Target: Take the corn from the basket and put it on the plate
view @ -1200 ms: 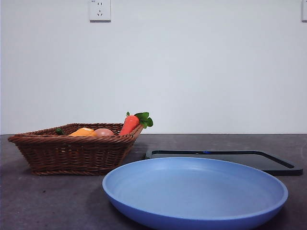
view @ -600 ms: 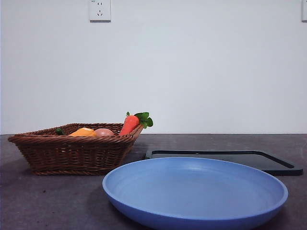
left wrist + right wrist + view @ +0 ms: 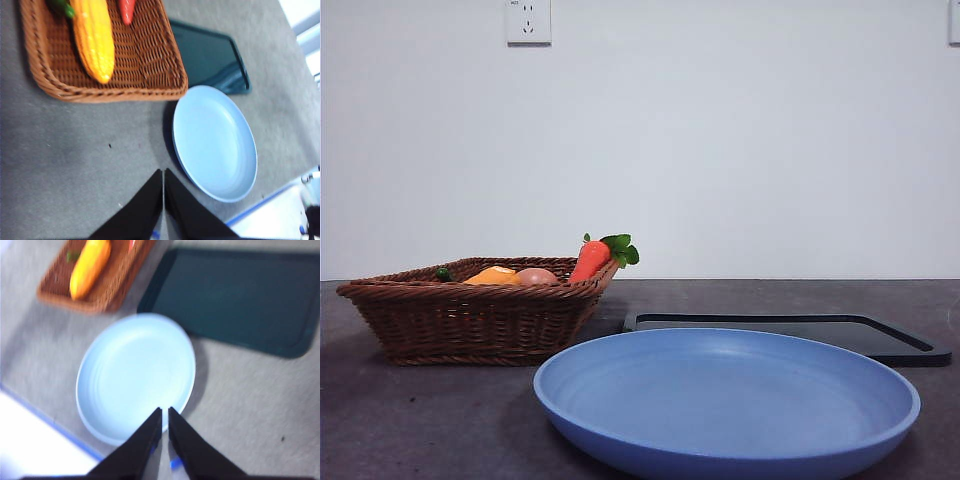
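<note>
The corn (image 3: 93,37) is an orange-yellow cob lying in the brown wicker basket (image 3: 145,65). In the front view only the corn's top (image 3: 492,276) shows above the rim of the basket (image 3: 470,315), which stands at the left. The light-blue plate (image 3: 725,400) is in front, right of the basket, with nothing on it. My left gripper (image 3: 163,172) hangs shut high over bare table, short of the basket and beside the plate (image 3: 215,142). My right gripper (image 3: 164,411) is shut above the near rim of the plate (image 3: 135,375), far from the corn (image 3: 90,267). Neither gripper shows in the front view.
A red-orange carrot (image 3: 590,258) with green leaves leans on the basket's right rim, and a pinkish ball (image 3: 535,276) sits next to the corn. A flat black tray (image 3: 790,335) lies behind the plate, to the right of the basket. A small green item (image 3: 62,7) lies by the corn.
</note>
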{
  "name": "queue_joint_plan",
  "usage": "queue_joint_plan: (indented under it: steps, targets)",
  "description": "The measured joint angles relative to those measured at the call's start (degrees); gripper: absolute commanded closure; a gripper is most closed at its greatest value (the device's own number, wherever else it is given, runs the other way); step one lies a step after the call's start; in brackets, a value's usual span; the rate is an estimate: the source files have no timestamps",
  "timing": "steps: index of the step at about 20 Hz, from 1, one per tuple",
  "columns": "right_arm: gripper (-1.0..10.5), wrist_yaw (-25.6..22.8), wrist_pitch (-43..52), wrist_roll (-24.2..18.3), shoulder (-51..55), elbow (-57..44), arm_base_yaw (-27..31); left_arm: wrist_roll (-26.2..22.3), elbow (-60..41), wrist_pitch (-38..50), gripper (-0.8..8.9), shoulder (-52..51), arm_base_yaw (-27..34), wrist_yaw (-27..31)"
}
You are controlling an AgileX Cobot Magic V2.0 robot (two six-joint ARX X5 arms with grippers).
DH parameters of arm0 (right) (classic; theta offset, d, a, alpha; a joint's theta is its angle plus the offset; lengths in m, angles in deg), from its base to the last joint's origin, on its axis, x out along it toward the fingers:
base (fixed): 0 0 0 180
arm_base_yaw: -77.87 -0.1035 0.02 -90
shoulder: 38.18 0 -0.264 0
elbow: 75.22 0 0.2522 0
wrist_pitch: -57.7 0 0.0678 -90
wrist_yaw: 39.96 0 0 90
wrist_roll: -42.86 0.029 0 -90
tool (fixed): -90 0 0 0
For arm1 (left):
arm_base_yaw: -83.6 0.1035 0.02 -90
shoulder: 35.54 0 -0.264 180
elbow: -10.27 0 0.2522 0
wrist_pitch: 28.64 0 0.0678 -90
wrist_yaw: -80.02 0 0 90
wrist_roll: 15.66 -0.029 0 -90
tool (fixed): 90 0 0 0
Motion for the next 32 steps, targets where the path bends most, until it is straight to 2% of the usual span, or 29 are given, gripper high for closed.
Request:
queue_joint_plan:
  steps: [3,5,7,8,12,17,23,28,32]
  targets:
    - [9.4,0.0,-0.2,-0.9,-1.4,0.0,-1.4,-1.1,0.1,0.1,7.93,1.1,-0.8,0.0]
    - [8.7,-0.1,-0.1,-1.4,-2.2,0.0,-2.1,-1.2,0.1,0.2,6.37,1.6,-0.9,-0.1]
    - [6.9,0.0,0.2,-1.4,-2.2,0.0,-2.1,-1.2,0.1,0.2,4.42,1.7,-0.9,-0.1]
    - [6.3,-0.1,0.2,-1.2,-2.2,0.0,-2.1,-1.2,0.1,0.2,4.11,1.7,-0.9,-0.1]
    - [6.2,-0.1,0.7,-0.2,-3.8,0.0,-2.1,-1.2,0.1,0.3,4.11,1.7,-1.0,-0.1]
    - [6.3,-0.2,5.2,0.7,-11.7,0.0,-2.6,-1.0,0.2,1.4,4.11,1.7,-1.0,-0.1]
    - [6.3,-0.2,12.2,1.3,-25.2,0.1,-7.8,-1.0,0.2,2.1,4.11,1.7,-1.0,-0.1]
    - [6.3,-3.9,17.4,1.6,-36.7,0.1,-11.9,-1.0,0.2,2.1,4.11,1.7,-1.0,-0.1]
    - [6.3,-4.4,21.4,1.6,-43.1,0.1,-13.5,-1.0,0.2,2.1,4.11,1.7,-1.0,-0.1]
